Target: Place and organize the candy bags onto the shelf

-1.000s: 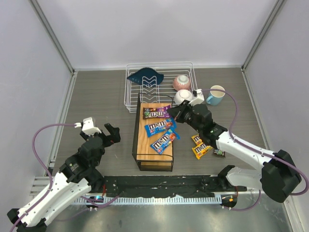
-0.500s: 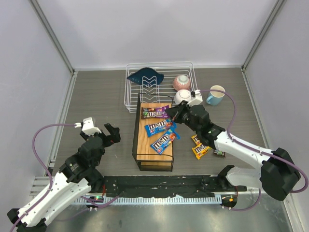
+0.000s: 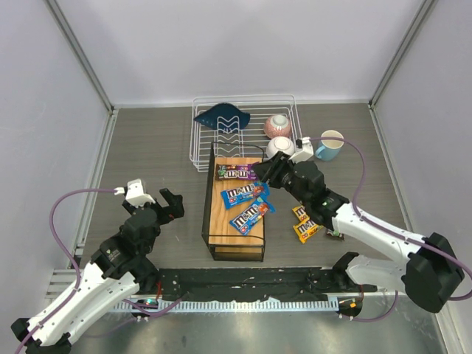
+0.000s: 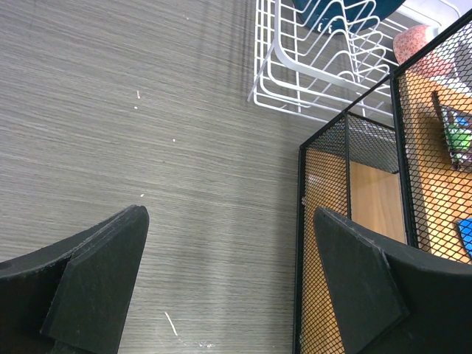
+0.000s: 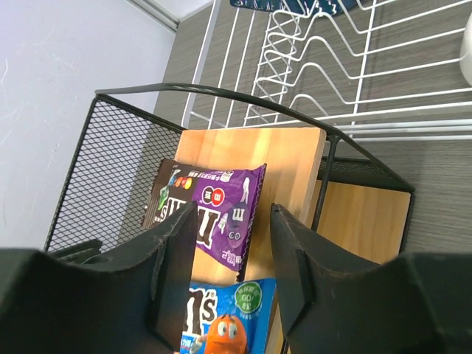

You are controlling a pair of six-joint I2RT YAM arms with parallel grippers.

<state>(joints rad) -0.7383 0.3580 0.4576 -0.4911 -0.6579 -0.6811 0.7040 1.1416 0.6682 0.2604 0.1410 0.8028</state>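
The shelf (image 3: 221, 221) stands mid-table, with a black mesh frame and a wooden top. A purple candy bag (image 3: 236, 172) lies flat at its far end, with two blue candy bags (image 3: 243, 195) (image 3: 251, 215) nearer. Two yellow candy bags (image 3: 307, 223) lie on the table to the right of the shelf. My right gripper (image 3: 264, 174) hovers over the shelf's far right corner. In the right wrist view it (image 5: 232, 214) is open just above the purple bag (image 5: 214, 203) and a blue bag (image 5: 236, 317), holding nothing. My left gripper (image 4: 230, 214) is open over bare table left of the shelf (image 4: 369, 243).
A white wire dish rack (image 3: 210, 151) behind the shelf holds a dark blue item (image 3: 221, 116) and a pink bowl (image 3: 278, 125). A white bowl (image 3: 279, 147) sits in its front right corner and a blue mug (image 3: 330, 144) stands to its right. A small dark packet (image 3: 335, 234) lies by the yellow bags.
My right gripper was shut on the purple bag; it has opened and the bag now lies free at the shelf's far end. The left arm has not moved.
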